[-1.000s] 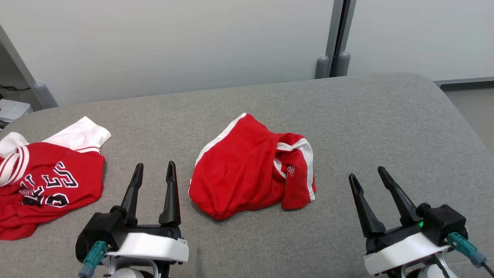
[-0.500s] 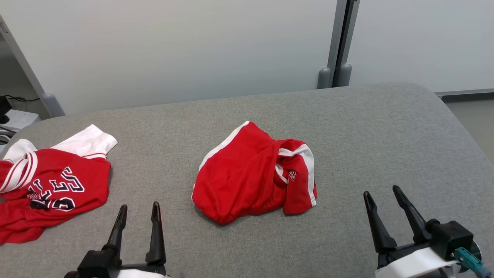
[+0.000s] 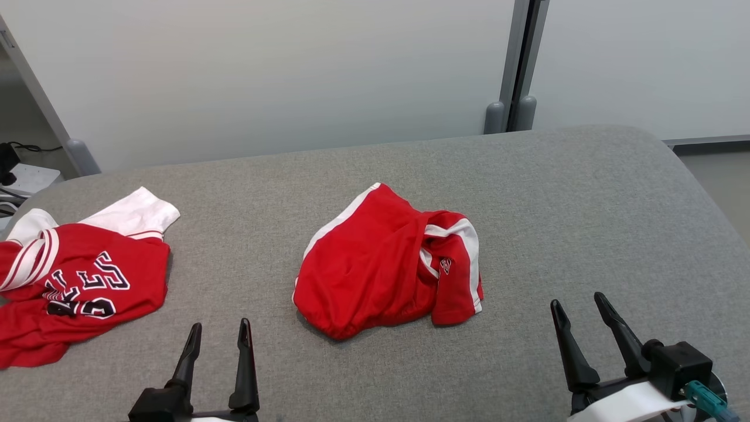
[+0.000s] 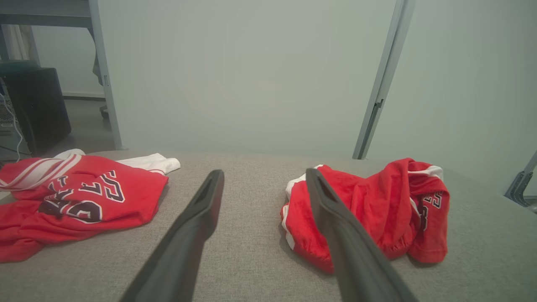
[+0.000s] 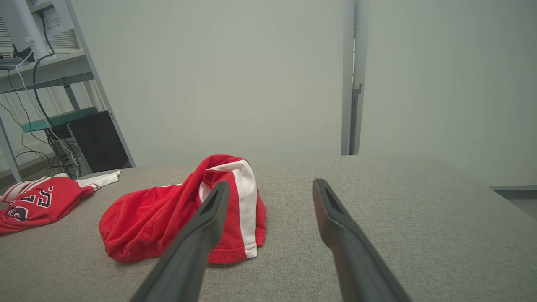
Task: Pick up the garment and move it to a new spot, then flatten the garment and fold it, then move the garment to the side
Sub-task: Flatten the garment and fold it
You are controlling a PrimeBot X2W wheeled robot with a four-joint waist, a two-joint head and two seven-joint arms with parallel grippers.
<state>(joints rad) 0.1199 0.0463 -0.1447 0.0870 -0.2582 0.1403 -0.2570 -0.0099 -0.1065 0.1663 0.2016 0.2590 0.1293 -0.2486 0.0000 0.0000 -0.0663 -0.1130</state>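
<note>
Red shorts [image 3: 375, 264] carry an illegible emblem; the jersey [image 3: 76, 287] bears navy letters.

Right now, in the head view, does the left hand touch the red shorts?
No, the left hand is open and apart from the red shorts, with bare grey surface between them.

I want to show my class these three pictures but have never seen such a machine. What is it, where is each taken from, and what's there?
It is a robot with two arms, each ending in a two-fingered gripper. One picture looks down from its head; the other two look forward from each wrist. On the grey padded surface lie crumpled red shorts in the middle and a red jersey on the robot's left. The left gripper and right gripper are open, holding nothing.
</note>
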